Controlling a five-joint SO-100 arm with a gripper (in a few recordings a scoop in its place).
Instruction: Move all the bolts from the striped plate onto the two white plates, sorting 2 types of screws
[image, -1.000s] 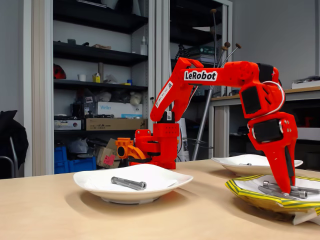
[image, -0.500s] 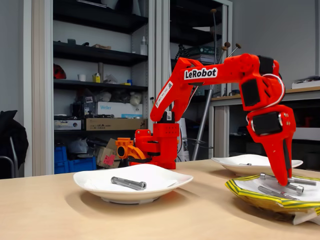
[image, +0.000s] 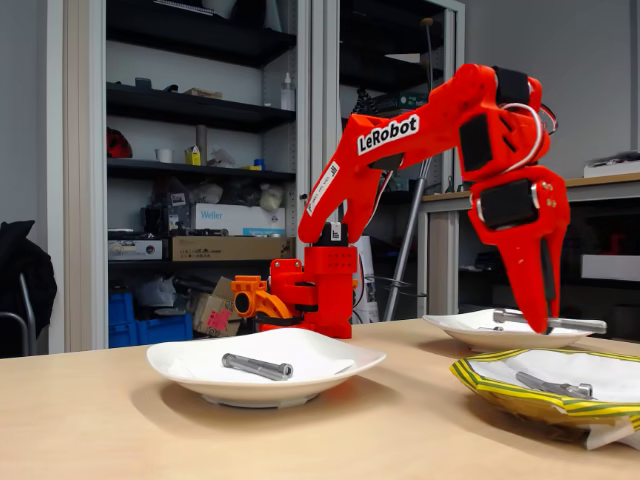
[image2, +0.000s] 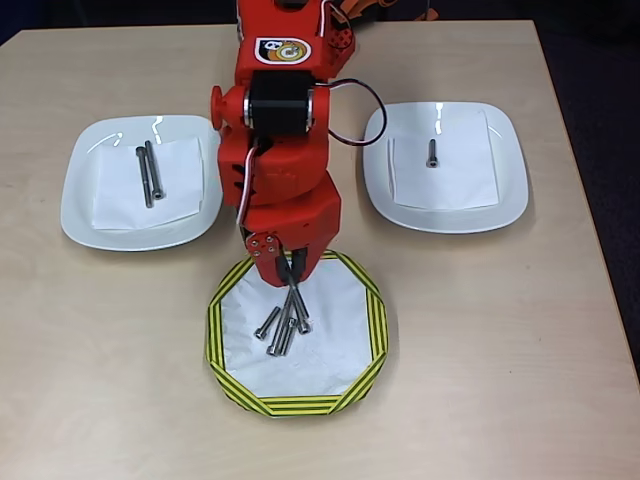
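Note:
My red gripper (image: 546, 322) hangs above the striped plate (image: 500, 388) and is shut on a long hex-head bolt (image: 575, 324), which it holds level in the air. From overhead the gripper (image2: 287, 266) sits over the far rim of the striped plate (image2: 232, 390), with the held bolt (image2: 298, 300) sticking out below it. A few more bolts (image2: 274, 326) lie on the plate's white centre. The left white plate (image2: 80, 215) carries two long bolts (image2: 150, 173). The right white plate (image2: 505, 200) carries one short bolt (image2: 432, 152).
The arm's base (image: 312, 290) stands at the back of the wooden table (image: 120, 430). Shelves and desks fill the room behind. Bare tabletop surrounds the plates (image2: 500, 340).
The gripper rose from the striped plate, lifting a long bolt out of it; the arm's elbow went up and back. A bolt stays on the plate.

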